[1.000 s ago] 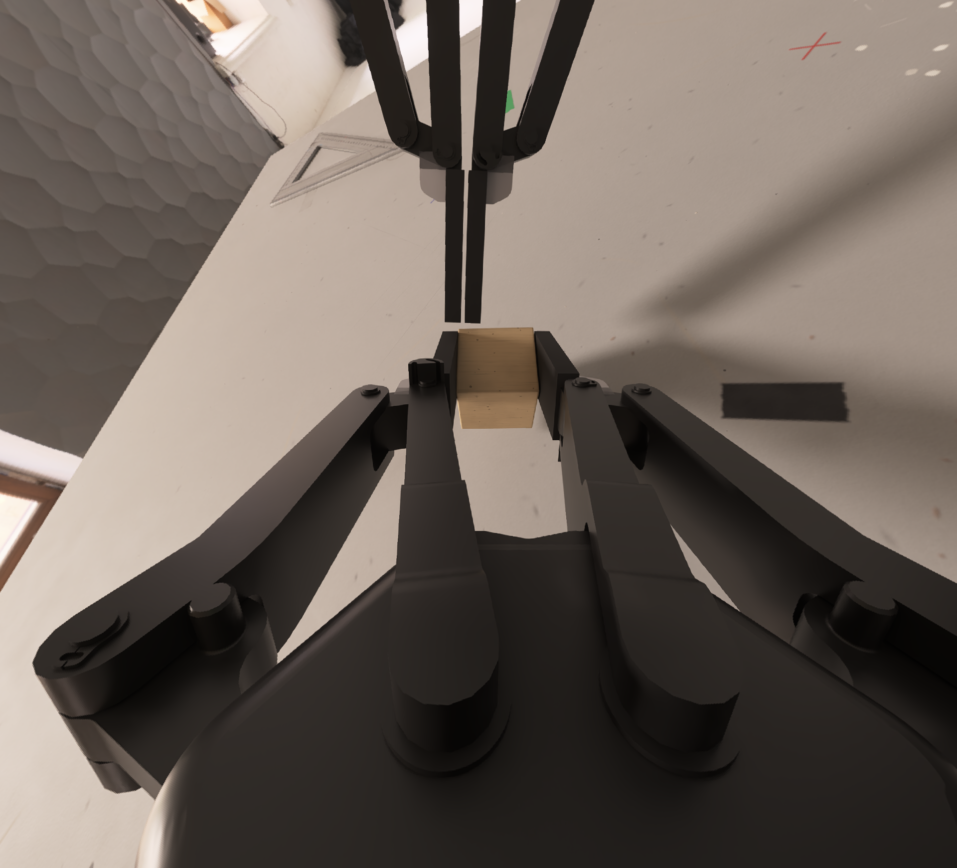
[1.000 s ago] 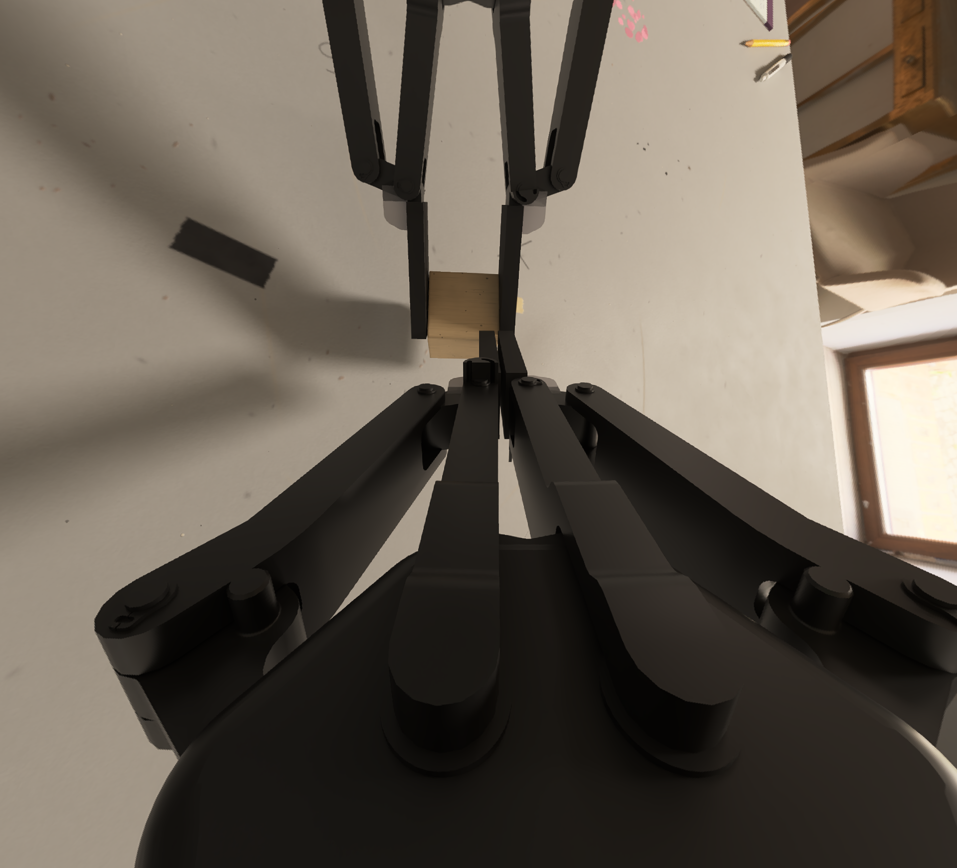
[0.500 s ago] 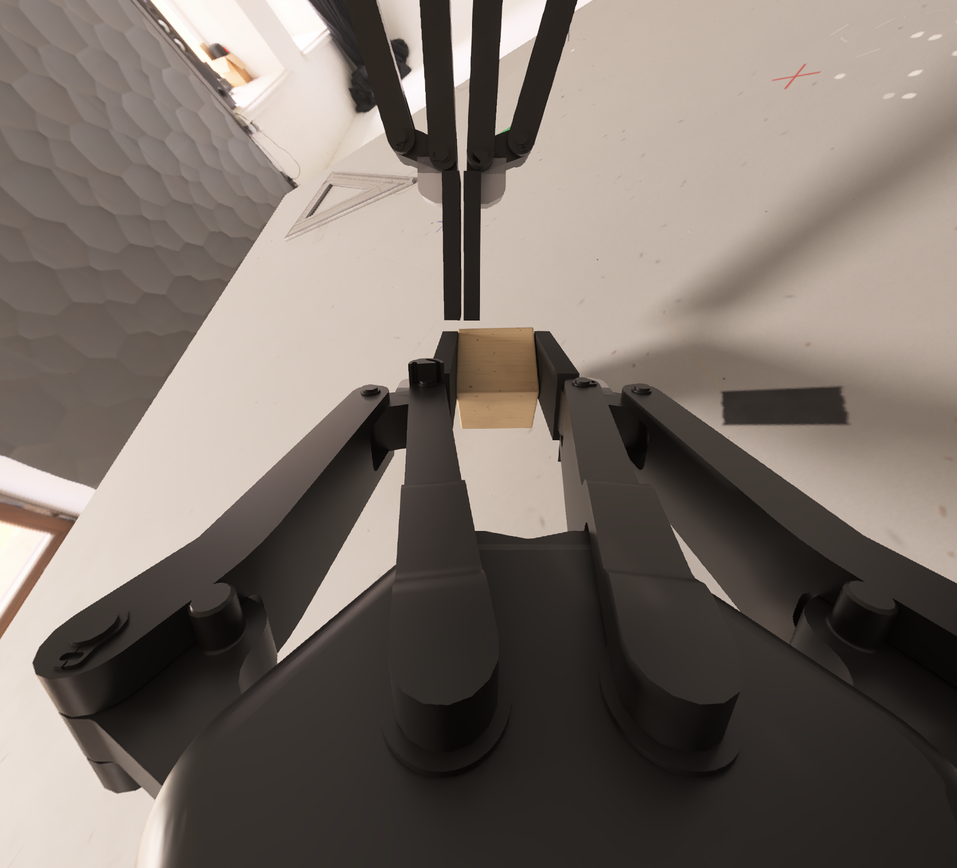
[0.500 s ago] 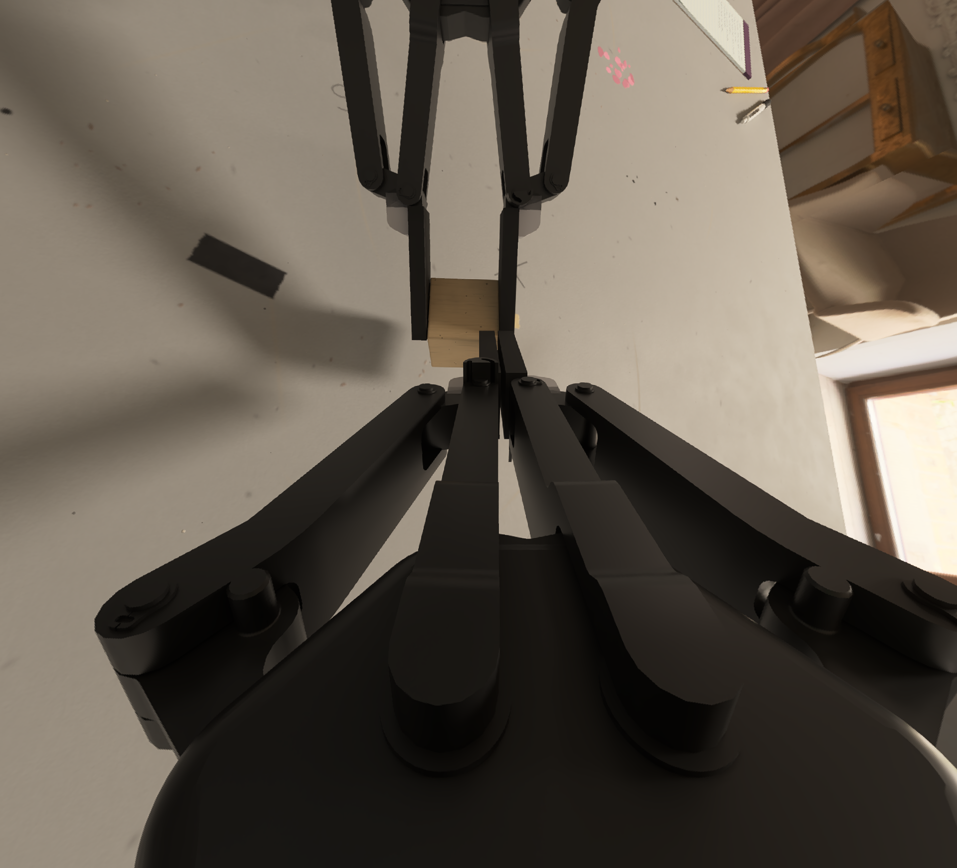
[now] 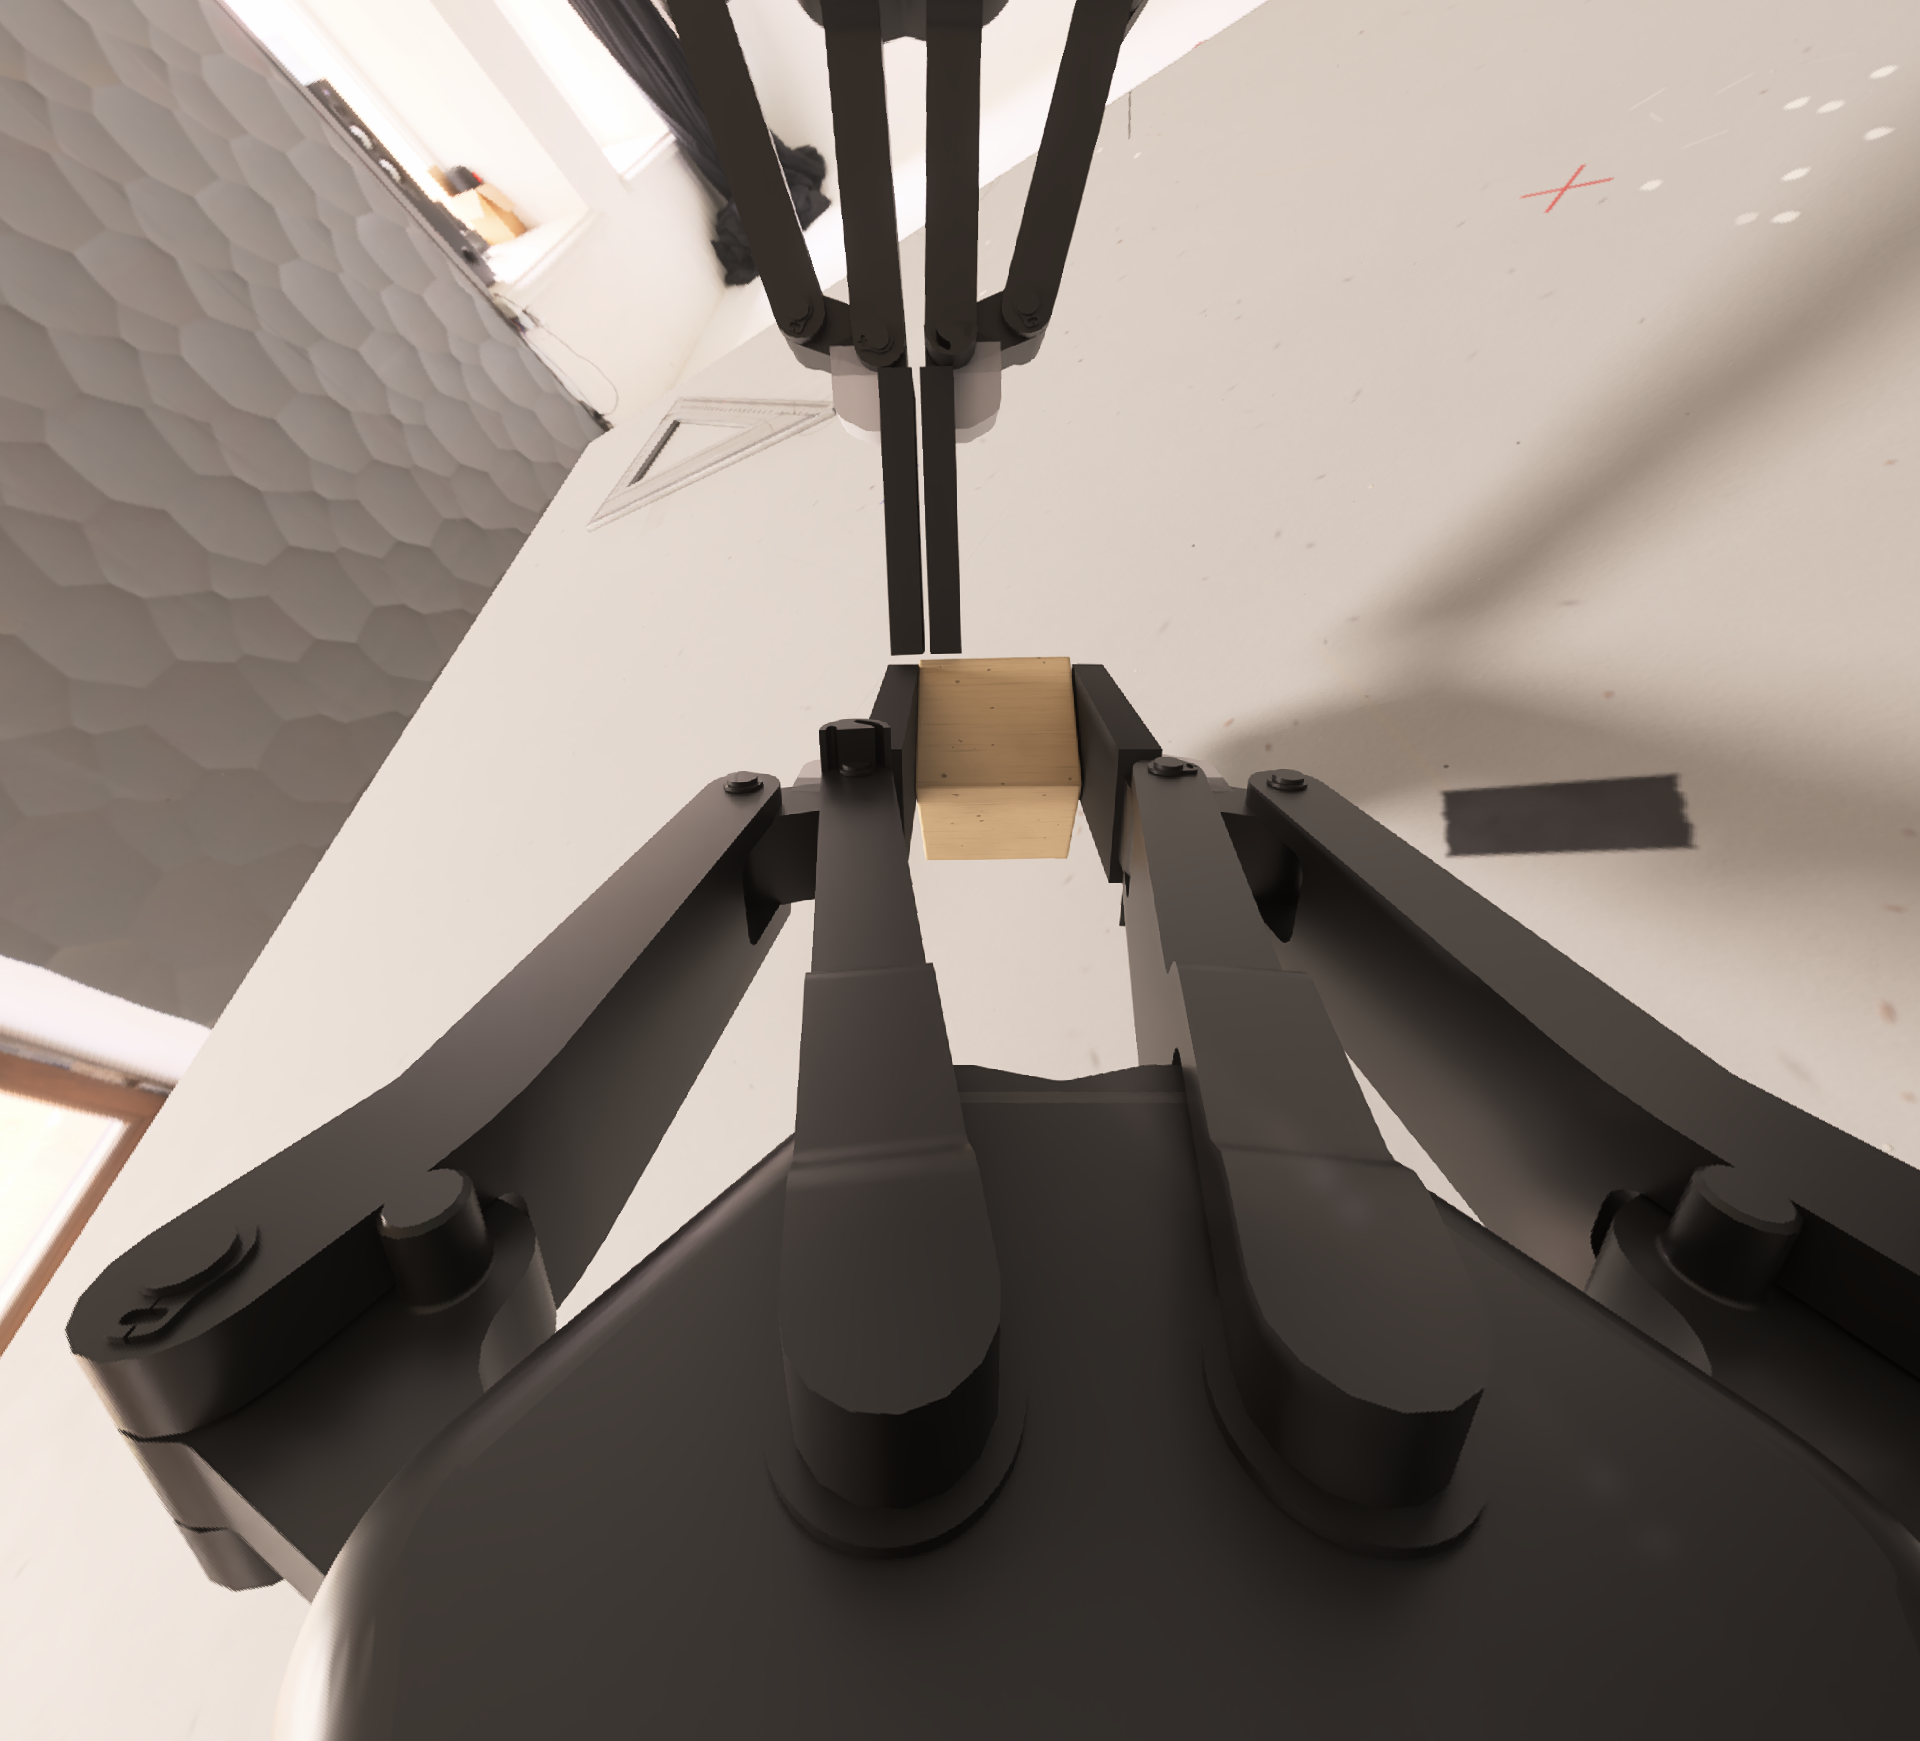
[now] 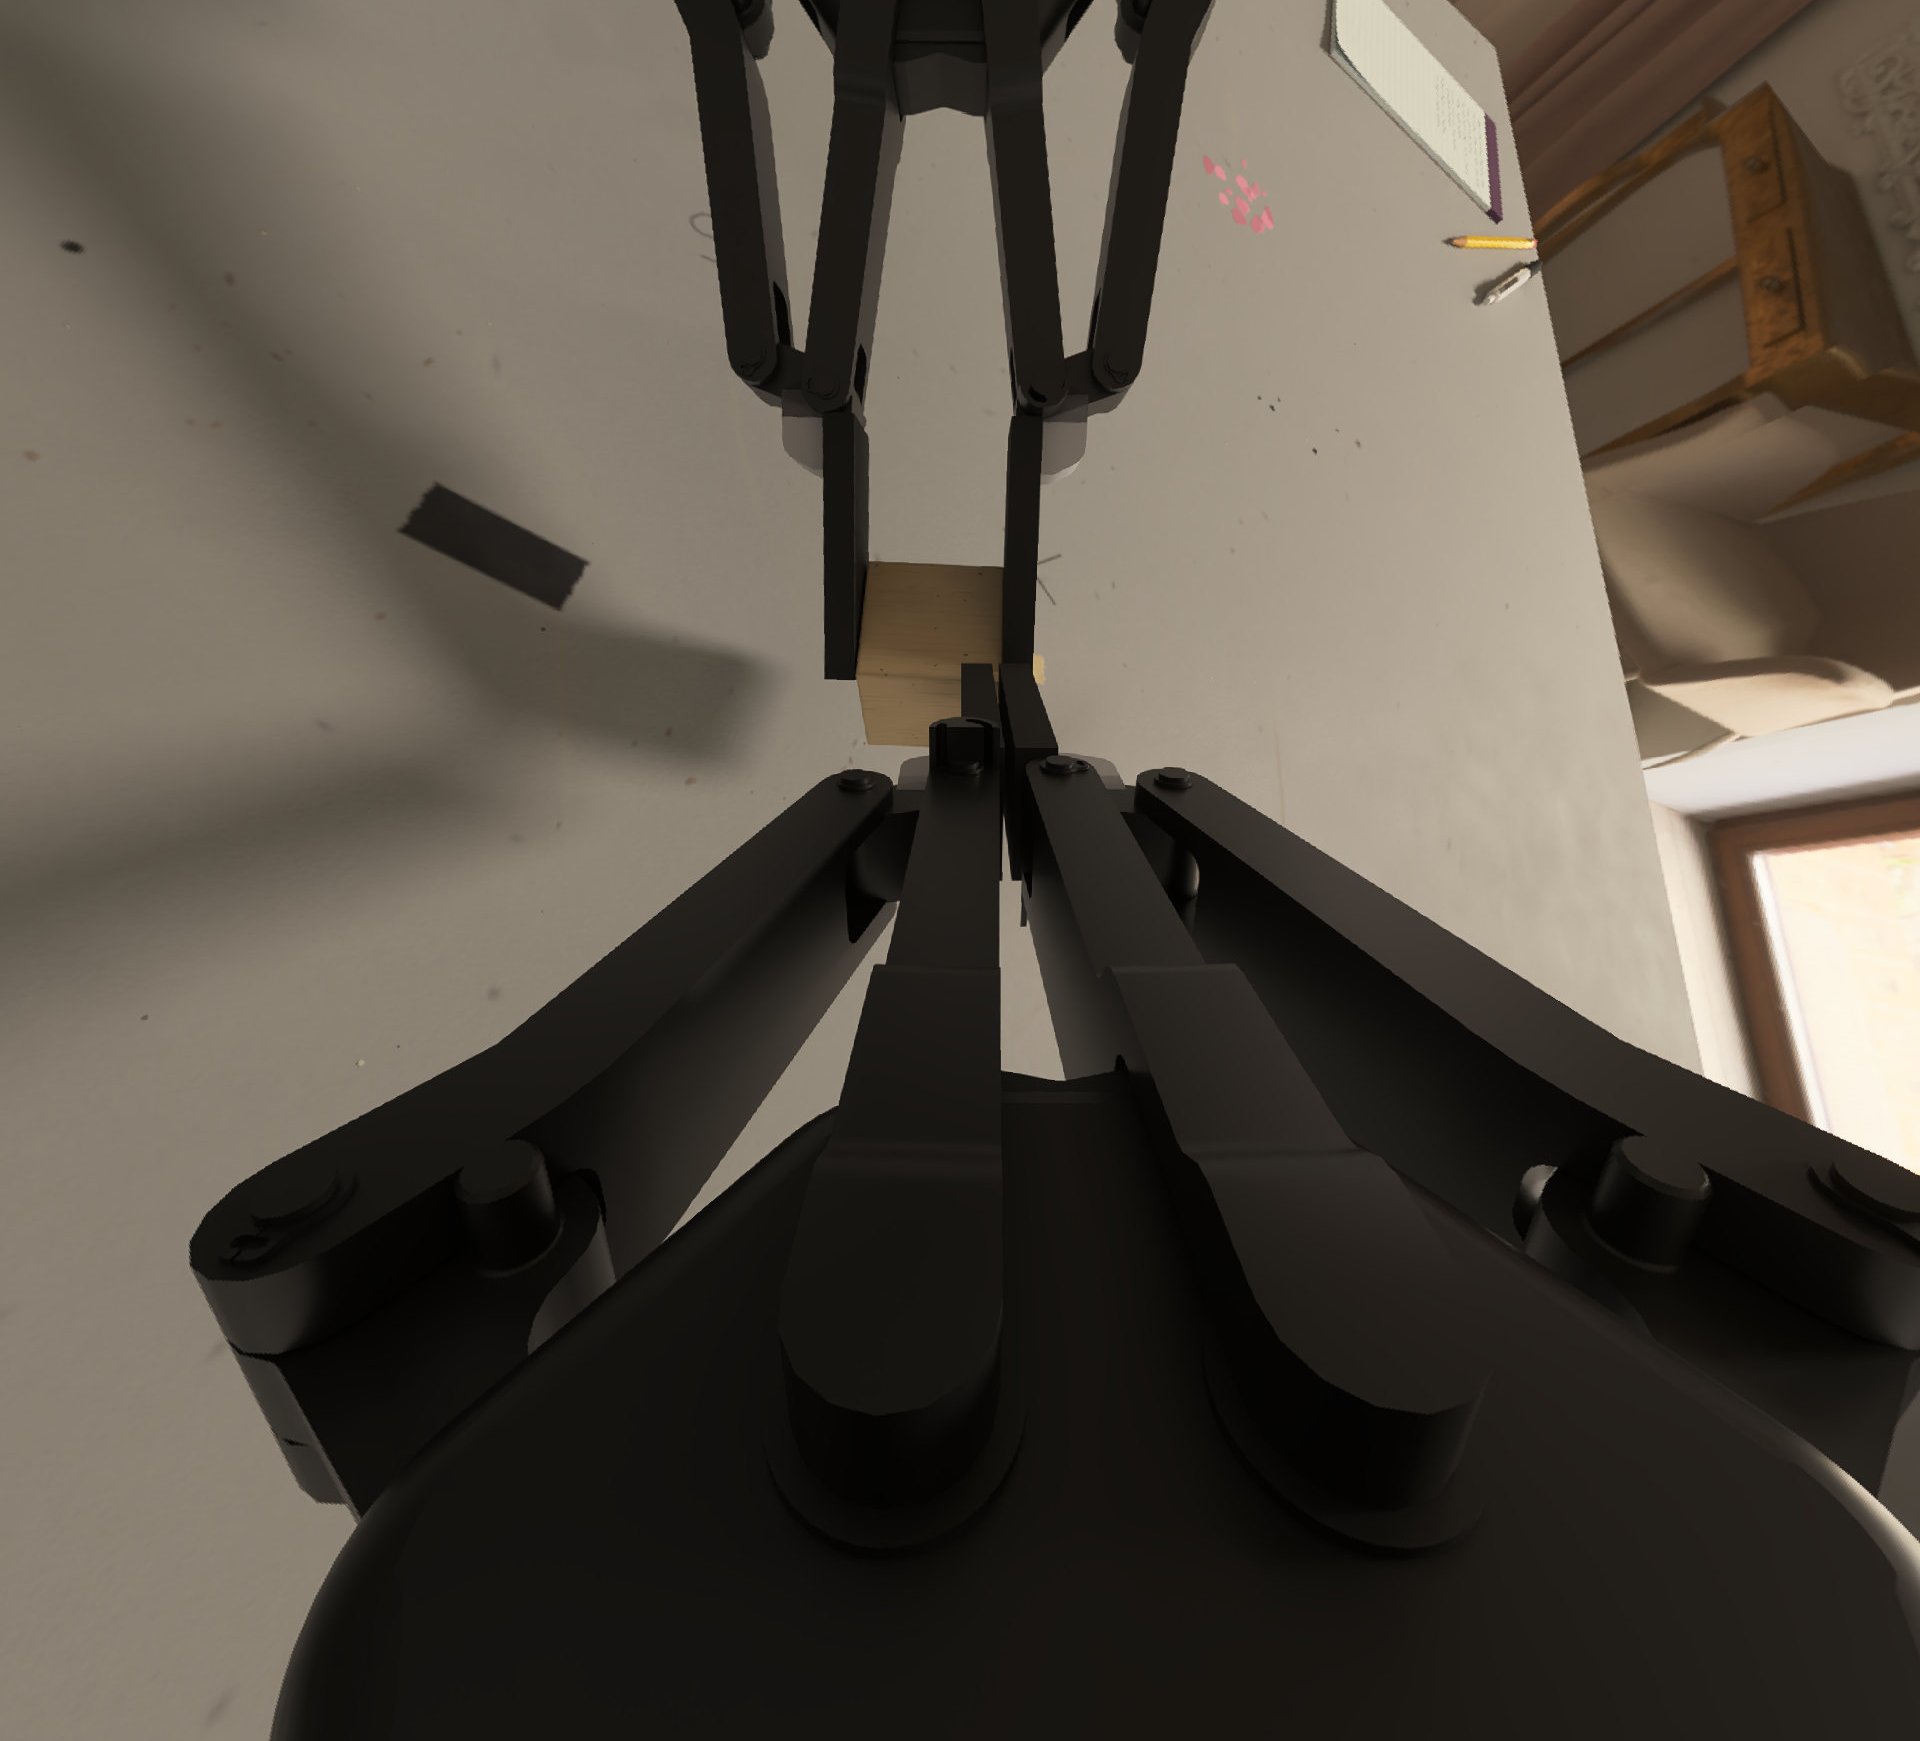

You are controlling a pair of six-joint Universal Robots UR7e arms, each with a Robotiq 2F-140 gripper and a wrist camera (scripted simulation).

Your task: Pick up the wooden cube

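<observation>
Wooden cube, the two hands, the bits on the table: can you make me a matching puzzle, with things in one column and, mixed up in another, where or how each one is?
Things:
1. wooden cube
2. right hand
3. black tape strip
4. pencil

Place or state:
A. lying on the table near the notepad
B. shut, nothing between its fingers
C. clamped between the fingers of the left hand
D. flat on the table, by itself

Pairs: 1-C, 2-B, 3-D, 4-A.
</observation>
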